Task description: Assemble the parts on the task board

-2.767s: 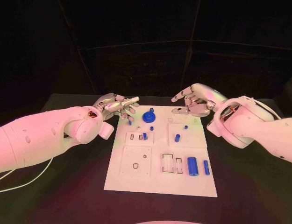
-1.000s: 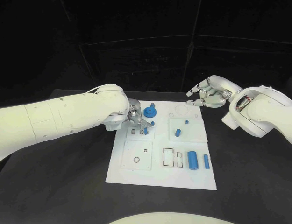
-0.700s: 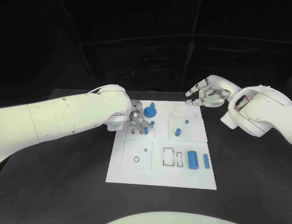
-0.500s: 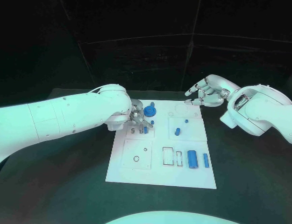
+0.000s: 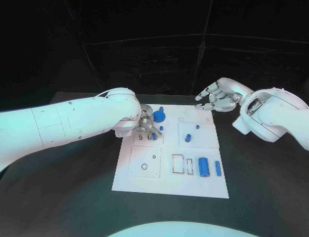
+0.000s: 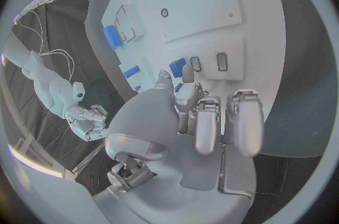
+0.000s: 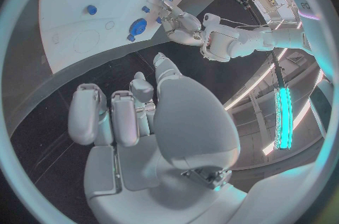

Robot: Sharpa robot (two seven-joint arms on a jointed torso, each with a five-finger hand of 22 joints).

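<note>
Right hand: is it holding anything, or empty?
Empty. The right hand hovers past the far edge of the white task board, fingers loosely curled with nothing between them in the right wrist view.

Task board (image 5: 170, 182) lies mid-table (image 5: 68, 197). Left hand (image 5: 146, 126) sits over the board's far left. Right hand (image 5: 216, 98) hovers beyond its far right corner.

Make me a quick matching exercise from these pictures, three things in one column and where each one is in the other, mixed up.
Things:
1. left hand
2. right hand
3. large blue cylinder

Places:
A. lying on the near right part of the white board
B. over the board's far left part, fingers down among small blue parts
C. off the board, above the black table beyond its far right corner

Pairs: 1-B, 2-C, 3-A
</note>
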